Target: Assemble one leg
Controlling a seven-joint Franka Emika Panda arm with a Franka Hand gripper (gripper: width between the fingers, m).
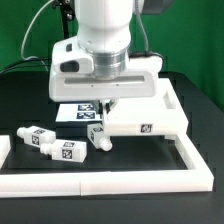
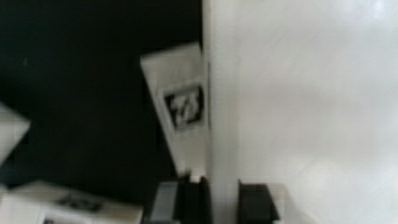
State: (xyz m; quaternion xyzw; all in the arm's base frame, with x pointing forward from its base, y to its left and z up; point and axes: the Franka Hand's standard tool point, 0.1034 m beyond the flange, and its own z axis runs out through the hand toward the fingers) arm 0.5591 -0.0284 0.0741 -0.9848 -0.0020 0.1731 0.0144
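Black table (image 1: 25, 105) | stubby white leg (image 1: 97, 136) beside flat square panel (image 1: 160, 112) | fingers (image 2: 175, 202) gripping panel edge

Black table (image 1: 30, 95). Has a large white square panel (image 1: 150, 112) held above it by the gripper right of centre, with the marker board (image 1: 76, 113) just beside it at mid-frame. Bears a cluster of legs (image 1: 68, 152) at lower left, a lone leg (image 1: 97, 137) near the panel's corner, and a white border rail (image 1: 120, 182) along the bottom.

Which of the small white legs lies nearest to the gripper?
The leg beside the corner of the white panel, just below the gripper; the other legs lie apart, toward the exterior view's left.
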